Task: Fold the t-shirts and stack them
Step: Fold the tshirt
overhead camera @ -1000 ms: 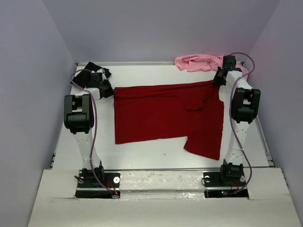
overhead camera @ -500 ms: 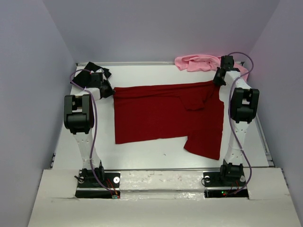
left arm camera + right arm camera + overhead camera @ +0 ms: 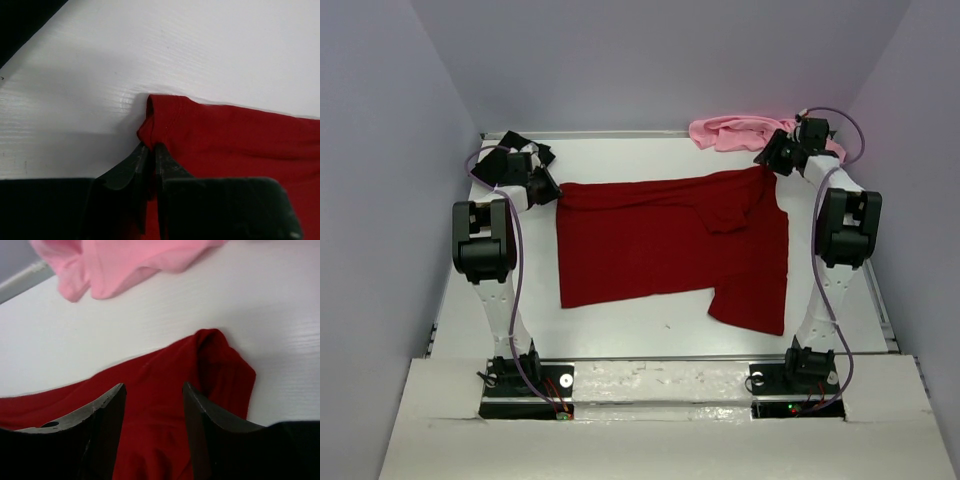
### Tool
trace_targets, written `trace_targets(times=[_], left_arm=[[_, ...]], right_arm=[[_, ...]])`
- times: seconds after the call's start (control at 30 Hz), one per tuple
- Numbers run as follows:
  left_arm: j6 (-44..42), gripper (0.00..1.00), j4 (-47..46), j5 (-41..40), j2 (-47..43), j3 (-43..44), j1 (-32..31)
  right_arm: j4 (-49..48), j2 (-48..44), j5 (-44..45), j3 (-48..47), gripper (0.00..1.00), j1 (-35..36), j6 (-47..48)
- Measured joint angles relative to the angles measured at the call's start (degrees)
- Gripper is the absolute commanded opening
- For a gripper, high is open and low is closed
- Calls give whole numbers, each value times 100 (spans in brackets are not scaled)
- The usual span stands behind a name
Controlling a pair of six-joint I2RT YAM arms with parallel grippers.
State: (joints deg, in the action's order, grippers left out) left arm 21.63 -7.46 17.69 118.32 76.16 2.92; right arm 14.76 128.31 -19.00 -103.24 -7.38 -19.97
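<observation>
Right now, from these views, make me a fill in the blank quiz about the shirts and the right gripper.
The spread-out shirt is dark ____.
The bunched shirt at the far right is ____.
The black shirt lies at the far ____ corner.
The right gripper has its jaws ____ over the spread-out shirt.
Missing: red, pink, left, open.

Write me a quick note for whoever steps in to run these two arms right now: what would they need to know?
Left gripper: jaws nearly together at the far-left corner of the dark red t-shirt; cannot tell whether it grips.
Right gripper: jaws open above the shirt's far-right corner, holding nothing.
Dark red t-shirt lies spread out in the middle; pink t-shirt crumpled at the far right; black t-shirt bunched at the far left.
Done: red one laid out.
Left to do: fold all three, then stack them.
</observation>
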Motion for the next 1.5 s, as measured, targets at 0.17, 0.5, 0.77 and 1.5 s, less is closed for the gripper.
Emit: trace_targets(times=[0.17,0.5,0.77,1.5], left_arm=[[-9,20,-31,96,0,0,-4],[-13,20,-44,129,0,0,-4],[-13,20,-44,120,0,0,-4],[-15,20,-44,114,0,0,-4]], right_arm=[[-214,-398,-363,118,54,0,-85],[-787,-1456,-868,1878,52,-22,-894],[-1847,-1762,-1228,3287,51,-55,-1845],[-2291,-2138,-772,3950,50,-55,-1976]])
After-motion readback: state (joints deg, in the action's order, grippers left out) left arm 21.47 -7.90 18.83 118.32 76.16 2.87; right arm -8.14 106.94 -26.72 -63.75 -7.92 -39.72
